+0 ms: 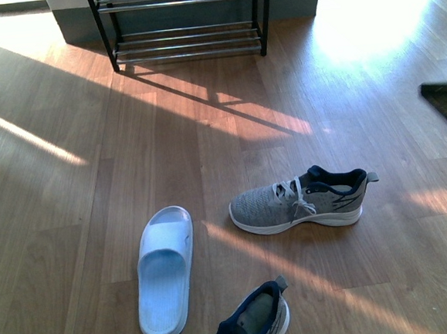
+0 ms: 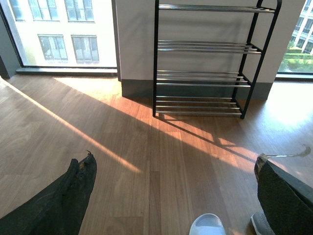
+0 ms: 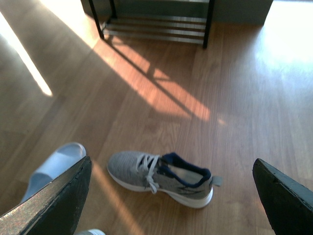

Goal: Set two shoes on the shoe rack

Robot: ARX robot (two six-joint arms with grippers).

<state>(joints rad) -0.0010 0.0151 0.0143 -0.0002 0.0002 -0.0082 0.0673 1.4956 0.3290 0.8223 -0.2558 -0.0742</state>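
Your left pincer gapes wide, gripping nothing. On the floor the slide sandal lies leftmost, the near sneaker just beside it and the right sneaker upright further right. The shoe rack stands well beyond. Your right pincer gapes wide too, holding nothing.
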